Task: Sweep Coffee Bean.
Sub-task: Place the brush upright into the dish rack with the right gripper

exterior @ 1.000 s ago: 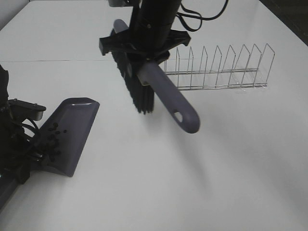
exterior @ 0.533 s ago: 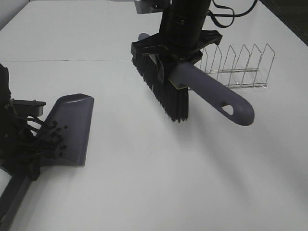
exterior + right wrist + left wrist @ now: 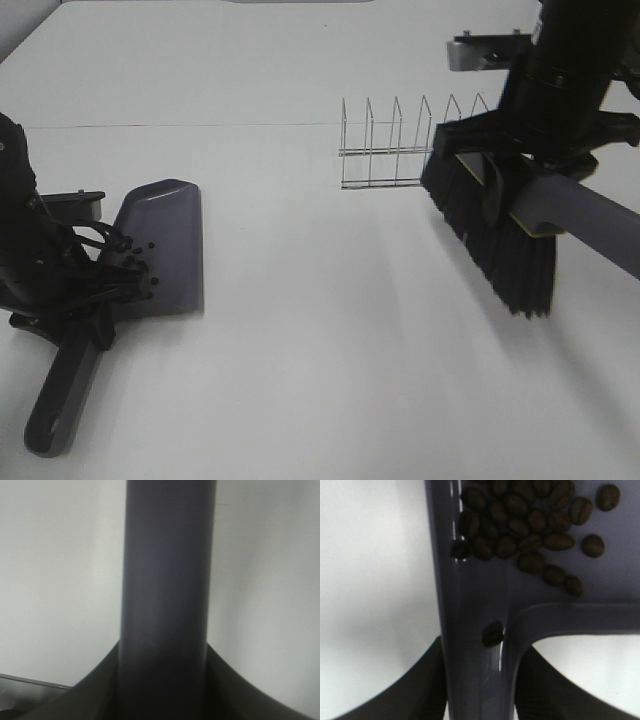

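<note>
Left hand (image 3: pixel 480 690) pinches the dustpan (image 3: pixel 165 240) handle at nine o'clock on the tabletop (image 3: pixel 320 380); the coffee beans (image 3: pixel 520 525) lie in the pan, with one stray bean (image 3: pixel 493 634) on the handle neck. Right hand (image 3: pixel 165 680) pinches the brush (image 3: pixel 500 250) at three o'clock. Tilting the pan backward could roll beans out
</note>
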{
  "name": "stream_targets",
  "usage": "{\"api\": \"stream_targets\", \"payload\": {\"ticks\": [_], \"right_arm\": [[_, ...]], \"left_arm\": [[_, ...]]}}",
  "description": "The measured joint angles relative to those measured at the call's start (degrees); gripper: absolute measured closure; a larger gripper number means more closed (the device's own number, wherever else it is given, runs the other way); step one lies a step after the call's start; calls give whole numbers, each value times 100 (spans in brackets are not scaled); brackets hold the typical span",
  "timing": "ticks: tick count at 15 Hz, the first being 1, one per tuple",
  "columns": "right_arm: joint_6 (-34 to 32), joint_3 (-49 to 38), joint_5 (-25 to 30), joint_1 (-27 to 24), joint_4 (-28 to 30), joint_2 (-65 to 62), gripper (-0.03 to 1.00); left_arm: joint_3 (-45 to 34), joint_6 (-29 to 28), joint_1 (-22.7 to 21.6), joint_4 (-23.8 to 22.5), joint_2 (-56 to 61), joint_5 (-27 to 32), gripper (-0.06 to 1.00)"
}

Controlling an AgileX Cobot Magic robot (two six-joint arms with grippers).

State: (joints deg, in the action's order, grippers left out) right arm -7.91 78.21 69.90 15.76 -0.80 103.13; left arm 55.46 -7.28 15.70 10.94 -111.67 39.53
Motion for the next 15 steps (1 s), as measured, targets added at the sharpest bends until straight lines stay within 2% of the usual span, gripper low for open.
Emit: {"api": "stream_targets", "payload": {"ticks": [2,4,6,8,15], "right_arm": [[-46,-487,-34,-378,6,-46,62],[-344,-642,-350,-630,80,63,62],[-659,-647,-980,-745,252,424,62],[-705,-533,-997,-745,361,699,62],[-584,877,-963,-745,476,1684,62]], "left_arm": [[138,0,0,97,-63,-80,60],[178,0,0,155,-69,-120,60],[178,6,0,183,-74,-115,60],[178,6,0,183,-74,-115,60],[178,17,0,183,-74,-29,60]]}}
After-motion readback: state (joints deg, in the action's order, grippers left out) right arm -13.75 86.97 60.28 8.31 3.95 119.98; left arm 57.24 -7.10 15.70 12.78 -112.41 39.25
